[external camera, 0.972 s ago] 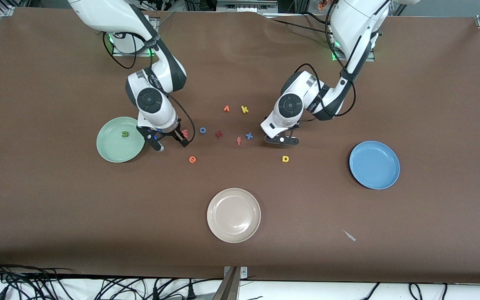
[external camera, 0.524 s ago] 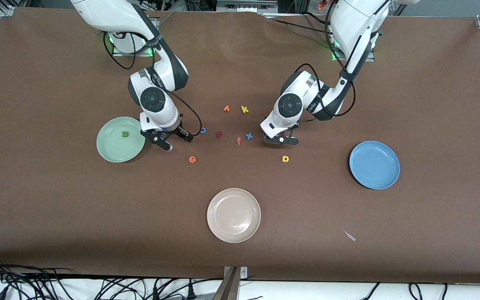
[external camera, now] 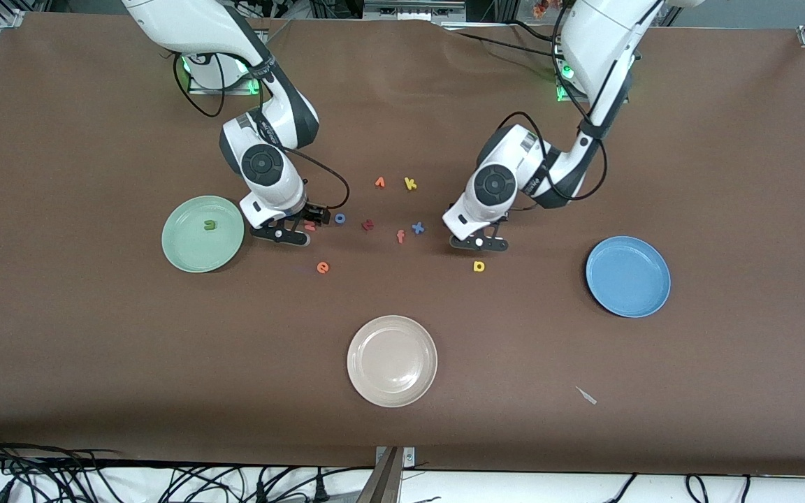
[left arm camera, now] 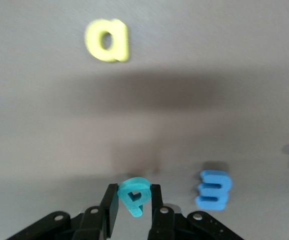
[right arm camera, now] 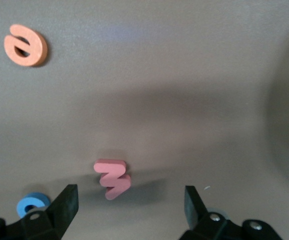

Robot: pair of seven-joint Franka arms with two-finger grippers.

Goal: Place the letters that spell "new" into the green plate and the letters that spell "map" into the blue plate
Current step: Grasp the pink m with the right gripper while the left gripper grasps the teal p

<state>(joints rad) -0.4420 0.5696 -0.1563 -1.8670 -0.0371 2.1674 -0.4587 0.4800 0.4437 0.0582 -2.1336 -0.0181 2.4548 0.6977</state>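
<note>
My left gripper is shut on the teal p, which sits tilted between the fingers low over the table. The blue m lies beside it and the yellow a a little nearer the front camera. The blue plate is empty. My right gripper stands open low over the table next to the green plate, which holds the green n. The pink w lies just off its fingertips. The orange e lies nearer the front camera.
A blue o, dark red t, orange f and blue x lie in a row between the grippers. A yellow k and an orange letter lie nearer the bases. A beige plate sits near the front edge.
My right gripper has swung away from the green plate's rim toward the pink w and turned. My left gripper has drifted slightly toward the yellow a, shut on the p.
</note>
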